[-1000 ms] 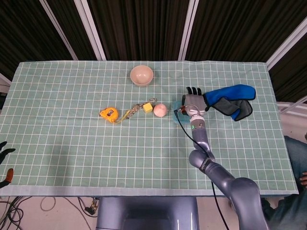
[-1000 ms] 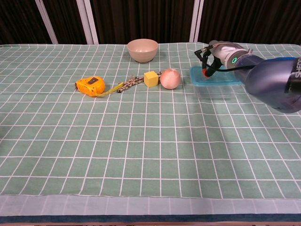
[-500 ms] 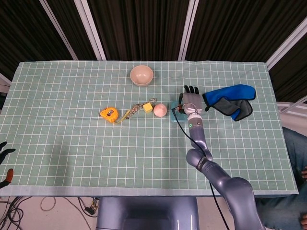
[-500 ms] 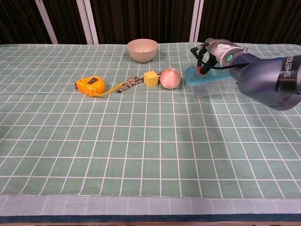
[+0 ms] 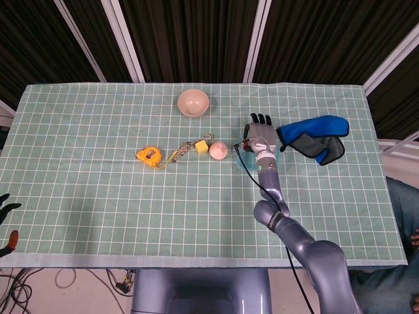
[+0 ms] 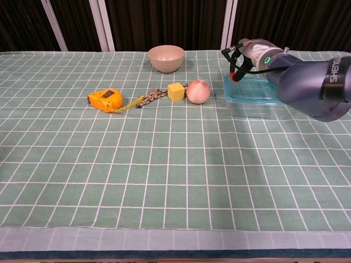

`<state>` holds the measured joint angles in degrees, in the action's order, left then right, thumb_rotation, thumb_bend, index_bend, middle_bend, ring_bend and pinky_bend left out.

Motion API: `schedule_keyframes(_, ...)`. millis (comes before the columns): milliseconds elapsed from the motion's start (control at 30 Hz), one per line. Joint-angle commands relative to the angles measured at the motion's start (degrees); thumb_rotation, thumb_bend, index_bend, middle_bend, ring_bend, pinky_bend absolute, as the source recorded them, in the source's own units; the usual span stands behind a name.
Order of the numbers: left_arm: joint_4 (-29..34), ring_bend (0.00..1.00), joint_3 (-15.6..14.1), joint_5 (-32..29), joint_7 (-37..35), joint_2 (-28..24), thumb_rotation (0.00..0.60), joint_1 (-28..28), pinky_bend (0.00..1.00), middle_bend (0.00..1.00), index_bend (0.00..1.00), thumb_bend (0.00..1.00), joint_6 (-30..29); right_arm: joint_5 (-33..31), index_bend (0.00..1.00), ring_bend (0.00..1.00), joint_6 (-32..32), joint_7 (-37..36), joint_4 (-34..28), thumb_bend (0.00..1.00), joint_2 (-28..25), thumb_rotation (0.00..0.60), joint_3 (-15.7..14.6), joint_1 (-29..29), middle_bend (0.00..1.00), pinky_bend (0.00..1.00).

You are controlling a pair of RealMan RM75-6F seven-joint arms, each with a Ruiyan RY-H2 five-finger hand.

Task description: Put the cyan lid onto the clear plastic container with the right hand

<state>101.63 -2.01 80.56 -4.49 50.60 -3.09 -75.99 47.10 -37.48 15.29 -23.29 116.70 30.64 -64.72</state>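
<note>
A: Where is the cyan lid [image 6: 248,89] sitting right now?

B: It is lying flat on top of the clear plastic container [image 6: 251,107], just to the right of the peach-coloured ball [image 6: 198,91]. Its long axis is running left to right across the table, matching the container under it.

A: And the right hand [image 5: 262,138]?

B: It is hovering over the lid's far side, seen from the chest camera, with the lid lying below and slightly toward the robot from the fingers. I cannot tell whether the fingers are touching the lid or holding it; they are showing in both views, but any contact is unclear. From above, the fingertips are pointing away from the robot.

A: What about the other hand?

B: The left hand [image 5: 6,204] is showing only at the table's near left edge, far from the ball, so the right hand is much the nearer. Its fingers are too cropped to judge.

A: Is the lid seated?

B: It appears to be resting level, though I cannot confirm it is pressed down.
</note>
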Motion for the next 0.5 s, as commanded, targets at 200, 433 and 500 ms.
schedule_keyframes(200, 0.01, 0.0, 0.0, 0.0, -0.02, -0.01, 0.6, 0.0, 0.0, 0.0, 0.2, 0.52, 0.0, -0.56, 0.73, 0.06, 0.14, 1.07, -0.76, 0.43, -0.2, 0.6, 0.24, 0.29, 0.13, 0.0)
schedule_keyframes(433, 0.11, 0.0, -0.03, -0.05, -0.18, -0.15, 0.6, -0.02, 0.0, 0.0, 0.2, 0.52, 0.16, -0.69, 0.73, 0.06, 0.32, 1.48, -1.38, 0.43, 0.23, 0.6, -0.02, 0.77, 0.13, 0.0)
schedule_keyframes(500, 0.13, 0.0, -0.06, -0.07, -0.18, -0.2, 0.6, -0.07, 0.0, 0.0, 0.2, 0.52, 0.29, -0.73, 0.73, 0.06, 0.35, 1.73, -1.26, 0.43, 0.32, 0.6, -0.15, 0.97, 0.13, 0.0)
